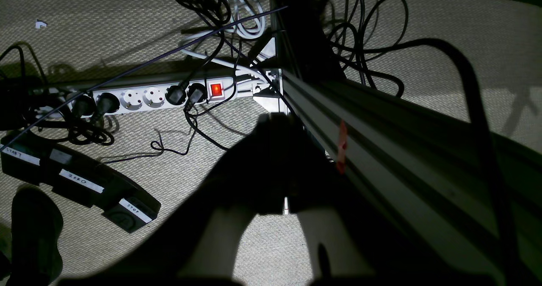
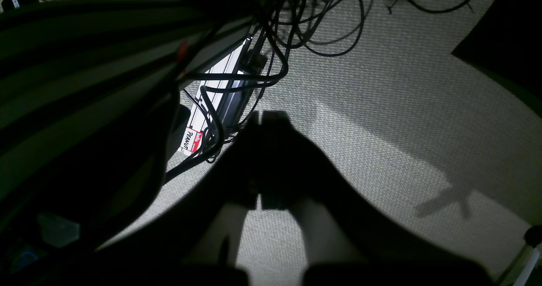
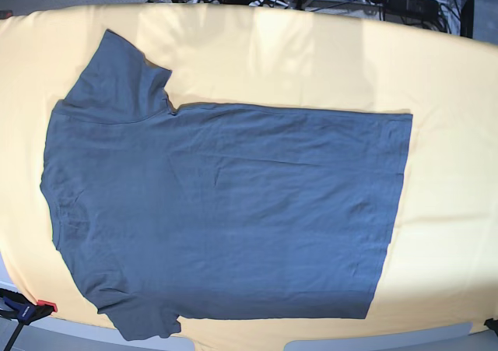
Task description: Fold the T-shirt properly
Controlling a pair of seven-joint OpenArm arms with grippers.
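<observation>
Progress: I see no fold made; every fold is left.
T-shirt (image 3: 226, 211): lies flat and spread on the yellow worktop (image 3: 311, 55), collar end at base-view left.
Arms: both off the worktop, pointing at the floor (image 1: 106, 31).
Left end effector (image 1: 277, 116): closed, empty.
Right end effector (image 2: 259, 115): closed, empty.

We see the T-shirt (image 3: 226, 211) spread flat and unfolded on the yellow cloth of the bench (image 3: 311, 55) in the base view. It is a plain slate-blue, short-sleeved shirt with no print. It lies sideways: shoulders and both sleeves to the left, straight hem to the right. One sleeve points to the far edge, the other to the near edge. Faint creases cross the body.
</observation>
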